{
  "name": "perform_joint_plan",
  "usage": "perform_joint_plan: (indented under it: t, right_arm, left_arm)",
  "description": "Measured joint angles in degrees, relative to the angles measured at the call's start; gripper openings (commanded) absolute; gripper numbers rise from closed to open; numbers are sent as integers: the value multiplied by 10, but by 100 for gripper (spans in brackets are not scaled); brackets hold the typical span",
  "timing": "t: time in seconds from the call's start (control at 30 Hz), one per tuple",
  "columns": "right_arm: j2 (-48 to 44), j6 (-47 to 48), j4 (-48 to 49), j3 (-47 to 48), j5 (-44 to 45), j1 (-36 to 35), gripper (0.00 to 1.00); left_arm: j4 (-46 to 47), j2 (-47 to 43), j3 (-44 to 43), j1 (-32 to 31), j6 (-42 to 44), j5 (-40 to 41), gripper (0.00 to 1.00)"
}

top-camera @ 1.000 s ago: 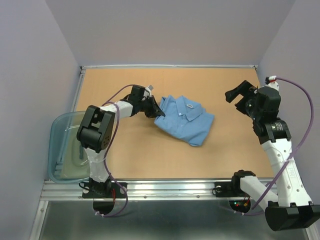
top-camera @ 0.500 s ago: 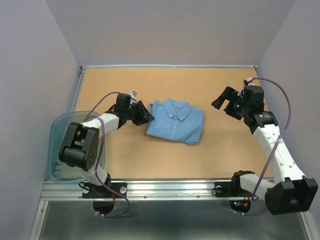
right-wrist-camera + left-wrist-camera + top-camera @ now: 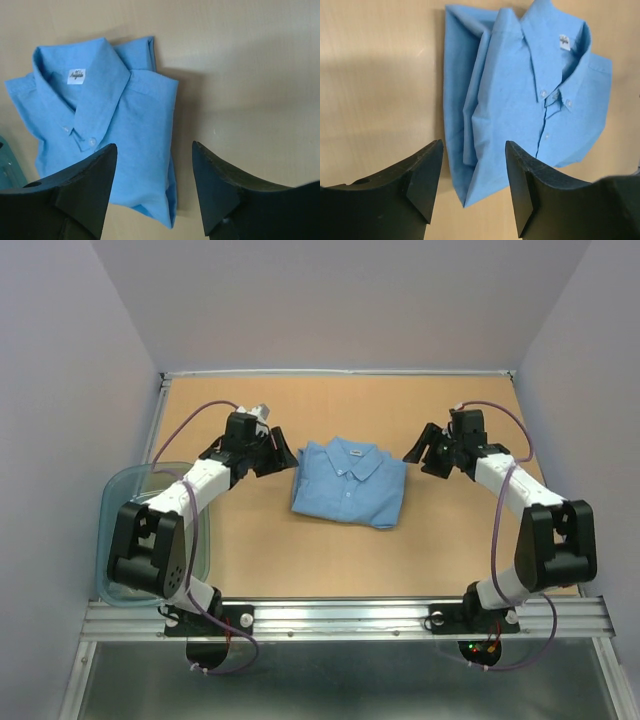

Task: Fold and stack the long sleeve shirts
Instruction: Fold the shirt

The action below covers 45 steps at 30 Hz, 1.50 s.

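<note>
One light blue long sleeve shirt (image 3: 350, 483) lies folded on the wooden table, collar toward the back wall. My left gripper (image 3: 283, 455) hovers just off the shirt's left edge, open, with nothing between its fingers. In the left wrist view the shirt (image 3: 520, 100) fills the upper right, and its folded corner shows below the open left gripper (image 3: 473, 145). My right gripper (image 3: 418, 452) hangs at the shirt's right edge, also open and empty. In the right wrist view the shirt (image 3: 115, 130) lies left of centre, its right fold under the gap of the right gripper (image 3: 154, 145).
A clear bluish plastic tub (image 3: 125, 540) sits off the table's left edge beside the left arm's base; a corner of the tub (image 3: 7, 167) shows in the right wrist view. Raised rails border the table (image 3: 300, 550), with walls close on three sides.
The left gripper opened, let go of the shirt and drew back left; the shirt now lies squarer and a little further left. The right arm swung in to the shirt's right edge, jaws narrowing.
</note>
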State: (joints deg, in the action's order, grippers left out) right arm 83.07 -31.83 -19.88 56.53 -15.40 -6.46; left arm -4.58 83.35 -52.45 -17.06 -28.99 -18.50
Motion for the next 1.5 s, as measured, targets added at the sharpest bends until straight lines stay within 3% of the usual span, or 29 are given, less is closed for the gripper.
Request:
perform_joint_plan:
  t: [0.27, 0.4, 0.73, 1.1, 1.23, 1.3, 1.37, 1.5]
  right_arm:
    - [98, -14, 69, 0, -19, 0, 66]
    - [128, -14, 94, 1, -36, 0, 64]
    - [180, -13, 134, 9, -76, 0, 37]
    - [191, 8, 155, 34, -108, -3, 17]
    - [196, 23, 158, 42, -119, -7, 3]
    - [199, 33, 159, 45, -123, -12, 1]
    - [202, 45, 158, 51, -126, -20, 1]
    - [208, 68, 158, 74, -132, -38, 1]
  left_arm:
    - [-2, 141, -131, -32, 39, 17, 64]
    - [-8, 181, -155, -37, 41, 33, 64]
    - [-10, 210, -167, -37, 41, 42, 64]
    - [7, 256, -167, -37, 33, 36, 58]
    - [19, 264, -167, -37, 24, 28, 51]
    - [29, 264, -165, -37, 20, 24, 40]
    - [41, 264, -160, -37, 17, 20, 39]
    - [64, 264, -141, -35, 9, 14, 9]
